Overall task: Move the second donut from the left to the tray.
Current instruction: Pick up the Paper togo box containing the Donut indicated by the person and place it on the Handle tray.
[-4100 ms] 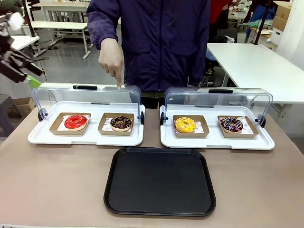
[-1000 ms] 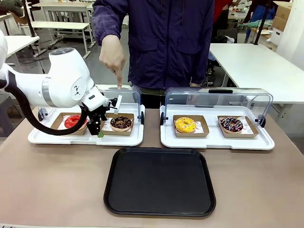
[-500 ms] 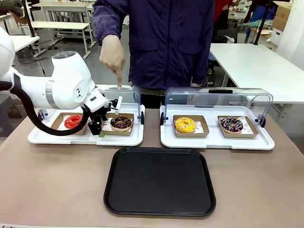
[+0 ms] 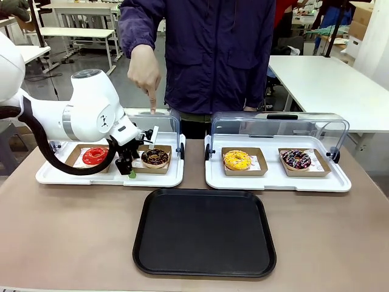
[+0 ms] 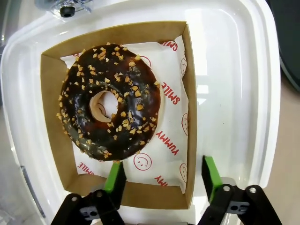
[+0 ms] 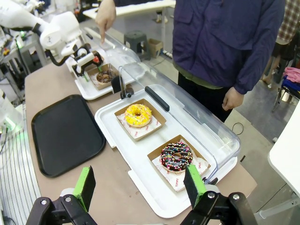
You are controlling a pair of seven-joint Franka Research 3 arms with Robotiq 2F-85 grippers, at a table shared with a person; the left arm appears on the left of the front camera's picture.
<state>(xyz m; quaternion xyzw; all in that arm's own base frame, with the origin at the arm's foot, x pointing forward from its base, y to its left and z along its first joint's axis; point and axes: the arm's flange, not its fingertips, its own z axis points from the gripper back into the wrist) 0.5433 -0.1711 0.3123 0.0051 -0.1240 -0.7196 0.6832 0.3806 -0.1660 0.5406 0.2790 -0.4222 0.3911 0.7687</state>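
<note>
Settling in over the last second, the left gripper [image 4: 129, 170] has crept slightly right and down to the near-left corner of the shallow brown cardboard tray [image 4: 152, 171]; a few seconds back that arm was off at the table's far left edge. Nothing else has moved: the dark chocolate-glazed ring donut with pale nut specks [image 4: 155, 156] sits in its cardboard tray inside the left white plastic tray with the raised clear lid [image 4: 109, 179], second in the row beside the red-glazed donut [image 4: 95, 156], and the person's hand [image 4: 144, 72] keeps a finger pointed down above it. The large flat black rectangular plastic tray [image 4: 203, 234] lies bare, nearer the robot. Judgement: approach finished, grasp about to be made, carry not yet begun. The left wrist view gives what the front view hides behind the arm: fingers apart, one green pad [image 5: 115, 177] inside the cardboard wall just beside the donut's edge, the other outside it on the white plastic, so the jaws straddle that side wall without yet pinching it; printed paper liner [image 5: 171, 126] under the donut. The right wrist view adds the right gripper [image 6: 138, 185], held high, fingers wide with nothing between them, looking over the second white tray [image 6: 140, 187] with its yellow and sprinkled donuts
</note>
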